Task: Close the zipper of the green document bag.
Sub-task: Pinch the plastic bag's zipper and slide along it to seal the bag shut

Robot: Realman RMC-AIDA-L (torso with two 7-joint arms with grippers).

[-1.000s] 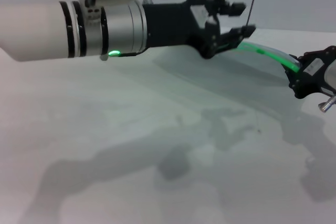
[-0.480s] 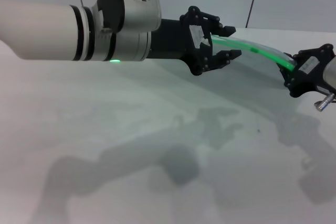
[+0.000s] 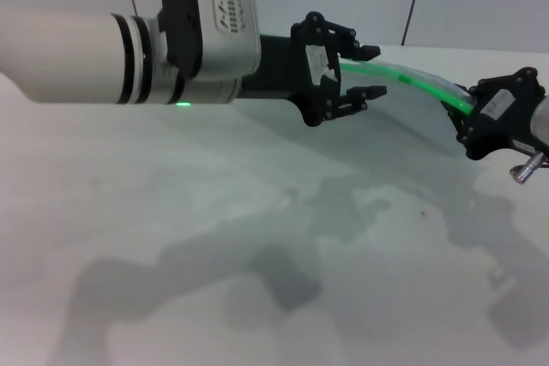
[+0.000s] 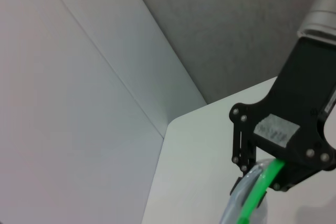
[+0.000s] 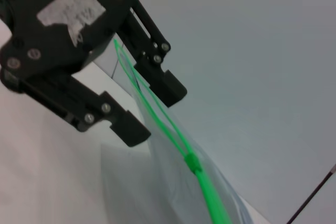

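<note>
In the upper centre of the head view, the left end effector [image 3: 358, 70] is spread open around the zipper [image 3: 412, 80]. At the right edge, the right end effector [image 3: 470, 117] clamps the green document bag [image 3: 403, 113], held above the worktop [image 3: 214, 237].

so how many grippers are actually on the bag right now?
2. The left gripper has open jaws around the zipper near the bag's open end; the right gripper clamps the zipper's other end.
</note>
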